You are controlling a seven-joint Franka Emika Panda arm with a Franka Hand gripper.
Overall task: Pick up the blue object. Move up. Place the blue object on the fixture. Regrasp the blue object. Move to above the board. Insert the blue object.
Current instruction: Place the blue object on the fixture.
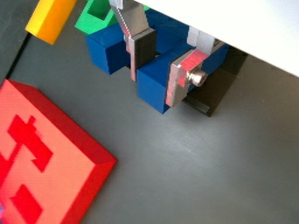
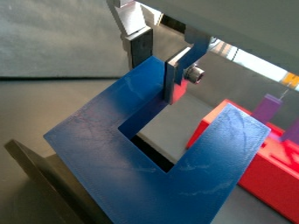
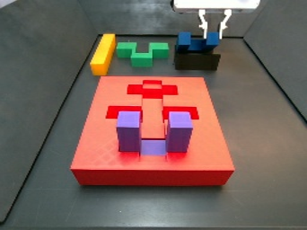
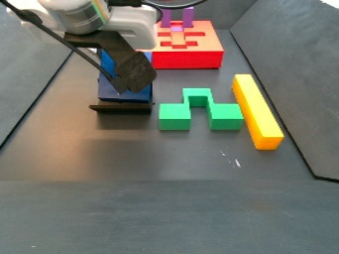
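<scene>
The blue object (image 1: 155, 92) is a dark blue U-shaped block that is held just over the black fixture (image 3: 198, 61) at the back right of the floor. It is in both wrist views (image 2: 117, 140). My gripper (image 1: 156, 86) stands over it. One finger is in the slot between the prongs and the other is outside, so the jaws are closed on one prong. The gripper (image 3: 213, 38) (image 4: 126, 69) comes down at a slant onto the block. The red board (image 3: 120, 90) lies apart from it in the middle.
A purple U-shaped block (image 3: 150, 130) sits in the board's near cutout. A green block (image 3: 146, 52) and a yellow bar (image 3: 104, 52) lie on the floor beside the fixture. Dark walls ring the floor.
</scene>
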